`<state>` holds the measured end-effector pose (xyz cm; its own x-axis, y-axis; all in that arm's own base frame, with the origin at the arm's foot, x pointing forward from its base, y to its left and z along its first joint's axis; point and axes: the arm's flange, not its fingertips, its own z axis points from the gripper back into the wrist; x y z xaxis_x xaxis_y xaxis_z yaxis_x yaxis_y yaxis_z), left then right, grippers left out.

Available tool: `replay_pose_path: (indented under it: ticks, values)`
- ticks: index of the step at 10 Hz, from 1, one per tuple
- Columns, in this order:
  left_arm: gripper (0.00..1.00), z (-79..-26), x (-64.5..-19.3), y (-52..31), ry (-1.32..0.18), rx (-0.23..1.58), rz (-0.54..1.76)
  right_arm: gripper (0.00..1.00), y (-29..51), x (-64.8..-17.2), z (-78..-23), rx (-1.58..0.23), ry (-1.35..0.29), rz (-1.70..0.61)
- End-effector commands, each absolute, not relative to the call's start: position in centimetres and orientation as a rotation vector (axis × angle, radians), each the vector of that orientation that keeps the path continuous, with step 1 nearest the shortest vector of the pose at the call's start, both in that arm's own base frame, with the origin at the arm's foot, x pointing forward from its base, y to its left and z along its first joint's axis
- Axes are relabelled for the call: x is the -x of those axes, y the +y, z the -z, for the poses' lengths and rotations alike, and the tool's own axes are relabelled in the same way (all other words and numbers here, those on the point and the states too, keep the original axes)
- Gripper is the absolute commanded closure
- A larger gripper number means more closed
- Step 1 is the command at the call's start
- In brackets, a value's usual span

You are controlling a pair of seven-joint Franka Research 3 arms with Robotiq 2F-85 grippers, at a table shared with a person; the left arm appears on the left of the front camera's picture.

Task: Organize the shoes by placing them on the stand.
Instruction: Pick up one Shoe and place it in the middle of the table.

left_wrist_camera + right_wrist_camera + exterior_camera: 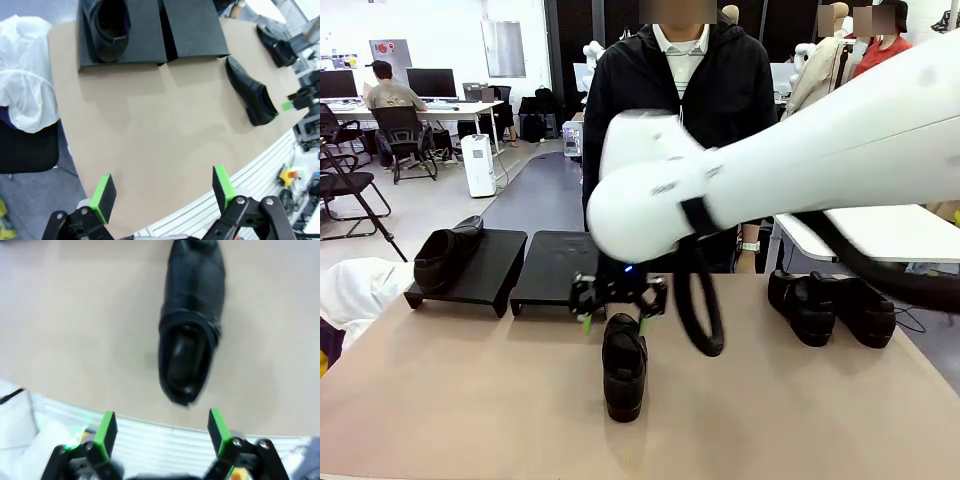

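Observation:
One black shoe (624, 365) lies alone on the tan table, heel toward me. My right gripper (617, 318) hovers open well above the table by its near heel end and holds nothing. In the right wrist view the shoe (190, 325) lies beyond the open right gripper (161, 432), clear of the green pads (106, 432). Another shoe (448, 250) rests on the left black stand (480, 275). The second stand (555, 268) beside it is bare. Two more shoes (830, 305) sit at the table's right. My left gripper (162, 192) stands open high over the table, far from the lone shoe (250, 90).
A person in a black jacket (675, 90) stands at the far edge behind the stands. A white cloth bundle (25, 75) lies off the table's left side. The right arm's white body (770, 170) spans the right half of the front view.

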<state>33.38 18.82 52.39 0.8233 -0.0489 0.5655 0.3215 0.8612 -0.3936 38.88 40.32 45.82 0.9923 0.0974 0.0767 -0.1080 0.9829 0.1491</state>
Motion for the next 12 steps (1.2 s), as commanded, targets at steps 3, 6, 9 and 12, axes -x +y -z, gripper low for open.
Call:
replay_pose_path:
  ticks: [3,6,9,12]
  values:
    - [0.0,-52.2,-33.3,18.8,-0.593,0.517,0.22,0.0,22.0,-31.2,-52.3,-0.372,-0.074,-0.047]
    - [0.0,-52.2,-33.3,18.8,-0.593,0.517,0.22,0.0,8.2,-28.2,-53.8,-0.716,-0.108,0.105]
    - [0.0,-52.2,-33.3,18.8,-0.593,0.517,0.22,0.0,1.1,-27.3,-51.1,-1.033,-0.277,0.365]
    - [0.0,-52.2,-33.3,18.8,-0.593,0.517,0.22,0.0,3.2,-27.4,-55.3,-0.857,-0.169,0.206]
